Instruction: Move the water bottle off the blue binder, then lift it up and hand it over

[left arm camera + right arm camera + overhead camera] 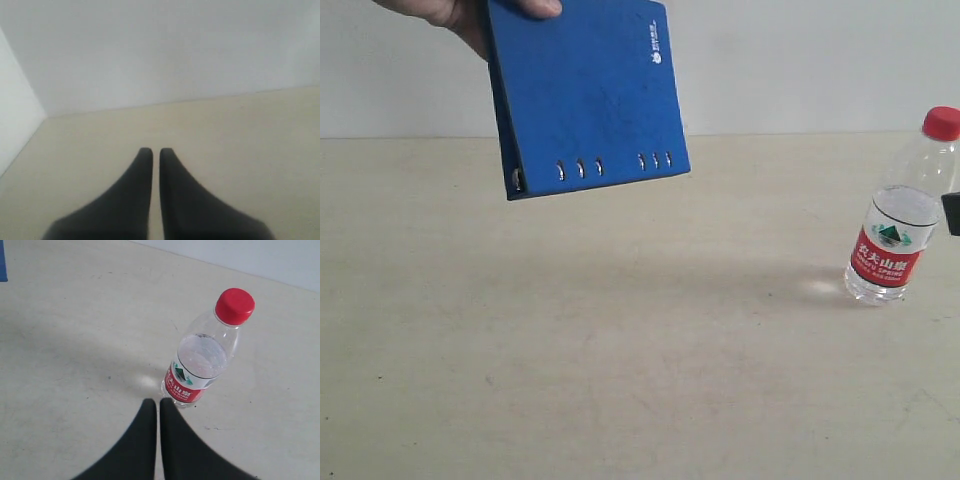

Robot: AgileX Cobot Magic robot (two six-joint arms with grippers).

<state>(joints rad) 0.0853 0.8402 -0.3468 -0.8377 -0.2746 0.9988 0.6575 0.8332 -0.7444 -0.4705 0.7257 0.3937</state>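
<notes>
Gripping nothing, left end effector (156, 150) and right end effector (155, 401) are clenched; water bottle (898, 225) stands upright, blue binder (585, 90) held aloft.

Binder (585, 95): deep blue cover, small white logo (654, 50) at one corner, six silver rivets (579, 169) in two groups of three.
Water bottle (902, 215): clear body, red cap (941, 122), red-and-white label (886, 256) with a green mountain mark.
Counter (620, 380): beige, faintly mottled.

Beige table (620, 380); water bottle (900, 218) upright on it, right side of exterior view
</notes>
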